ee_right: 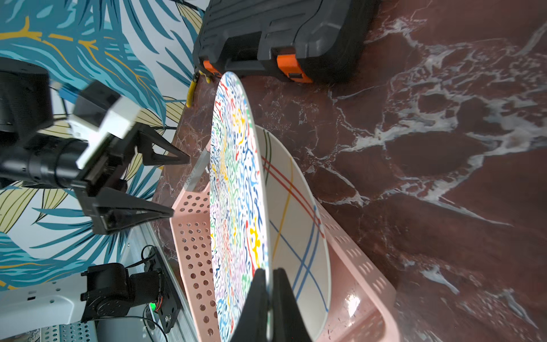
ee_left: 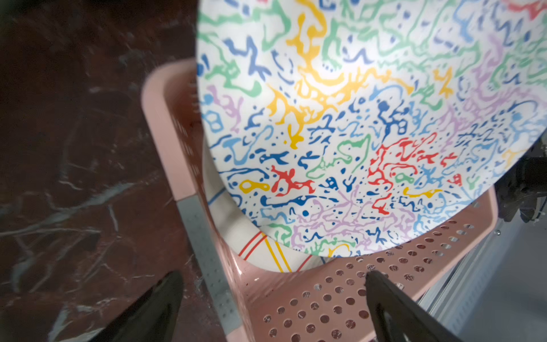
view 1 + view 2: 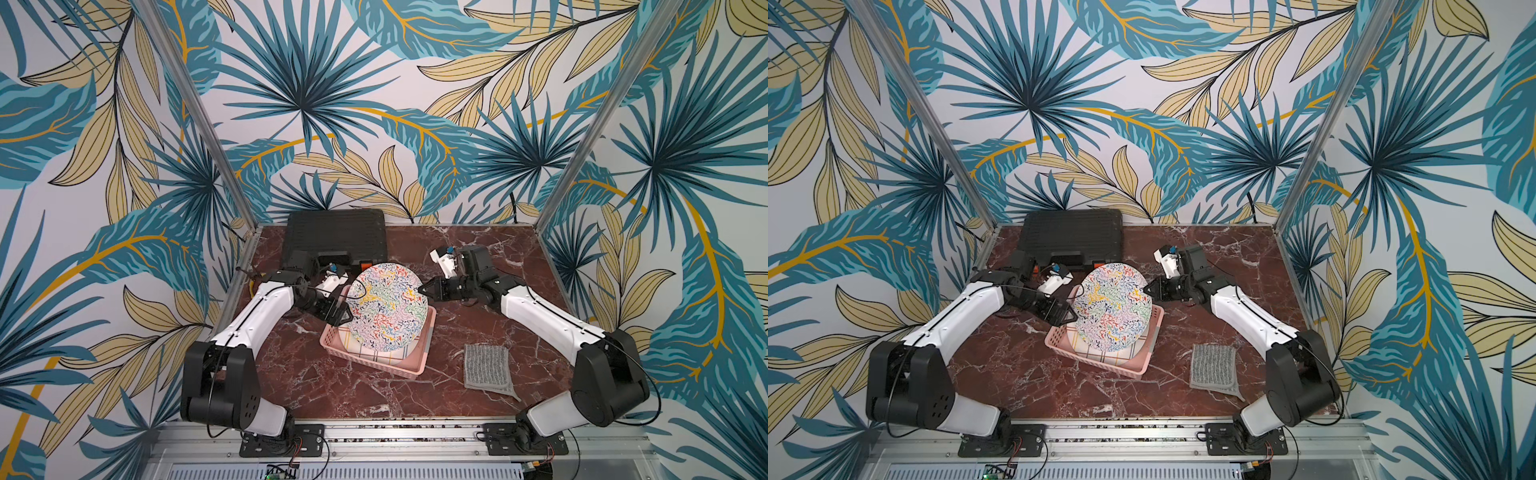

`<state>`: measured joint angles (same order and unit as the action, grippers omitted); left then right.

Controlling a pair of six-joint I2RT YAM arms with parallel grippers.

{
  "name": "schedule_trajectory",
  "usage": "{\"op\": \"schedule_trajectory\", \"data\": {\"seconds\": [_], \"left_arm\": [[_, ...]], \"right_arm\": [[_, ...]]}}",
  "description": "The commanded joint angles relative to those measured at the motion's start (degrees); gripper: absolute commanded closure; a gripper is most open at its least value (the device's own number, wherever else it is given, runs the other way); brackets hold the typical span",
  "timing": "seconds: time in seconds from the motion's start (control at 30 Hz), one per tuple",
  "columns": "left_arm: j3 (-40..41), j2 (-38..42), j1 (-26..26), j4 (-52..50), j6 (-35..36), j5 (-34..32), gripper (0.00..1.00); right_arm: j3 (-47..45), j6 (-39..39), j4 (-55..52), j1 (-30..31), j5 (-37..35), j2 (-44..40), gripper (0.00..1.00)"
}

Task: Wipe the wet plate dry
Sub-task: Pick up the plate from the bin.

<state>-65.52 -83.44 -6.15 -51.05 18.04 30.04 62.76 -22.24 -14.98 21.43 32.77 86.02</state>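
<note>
The right gripper point(image 1: 270, 275) is pinching the rim of the round white plate covered in many-coloured squiggles point(image 1: 236, 192), its two black fingers point(image 1: 254, 299) closing almost together on the thin edge. It is holding that plate up on edge, tilted, over the pink perforated plastic basket point(image 3: 365, 360). Whether the lower rim is resting inside cannot be told. Behind it in the basket, a second white plate with red, blue and yellow stripes point(image 1: 296, 207) is leaning.

The left gripper point(image 3: 341, 312) is hovering just beside the opposite edge of the squiggled plate. Its jaws are standing wide apart, gripping nothing and touching nothing.

Further out, the grey ribbed rectangular cloth point(image 3: 487, 368) is lying flat on the red-brown marble tabletop point(image 3: 332, 395), near the right arm and well apart from both grippers. A black plastic tool case with orange latches point(image 3: 336, 232) is sitting at the back.

As I judge it, the task is only beginning. The plate is lifted and presented, but the cloth is lying untouched and no wiping is showing. Fetching the cloth and rubbing the plate's faces is all remaining.
</note>
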Motion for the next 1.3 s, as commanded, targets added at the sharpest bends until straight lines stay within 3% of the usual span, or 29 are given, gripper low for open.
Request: {"op": "schedule_trajectory", "data": {"seconds": [0.0, 0.43, 0.6, 0.83, 0.93, 1.07, 1.17, 1.27], "left_arm": [[-3.95, 2.99, 0.89, -2.19, 0.24, 4.45, 0.00], [-4.48, 2.77, 1.23, 1.62, -7.67, 18.43, 0.00], [-4.57, 2.77, 1.23, 2.17, -8.82, 28.59, 0.10], [-4.20, 2.00, 1.14, 5.19, -12.79, 34.70, 0.34], [-4.27, 2.12, 1.14, 6.23, -13.85, 35.23, 0.49], [-4.01, 2.06, 1.12, 7.46, -15.50, 34.99, 0.77], [-4.06, 2.16, 1.13, 7.87, -16.01, 34.33, 0.90], [-4.36, 2.22, 1.14, 8.11, -16.68, 34.18, 0.99]], "right_arm": [[-0.51, -1.68, 0.07, -0.68, 5.31, -3.79, 1.00], [-5.04, -7.44, 7.10, -6.30, 14.39, -13.68, 1.00], [-5.86, -10.52, 11.86, -6.34, 17.54, -12.69, 1.00], [-6.60, -12.08, 15.99, -6.31, 18.79, -11.27, 1.00], [-6.69, -11.62, 15.93, -6.31, 18.64, -10.56, 1.00], [-6.35, -10.11, 13.82, -6.31, 16.31, -9.95, 1.00], [-5.99, -9.22, 12.01, -6.32, 14.38, -9.53, 1.00], [-5.23, -7.80, 8.72, -6.36, 10.88, -9.24, 0.82]]}}
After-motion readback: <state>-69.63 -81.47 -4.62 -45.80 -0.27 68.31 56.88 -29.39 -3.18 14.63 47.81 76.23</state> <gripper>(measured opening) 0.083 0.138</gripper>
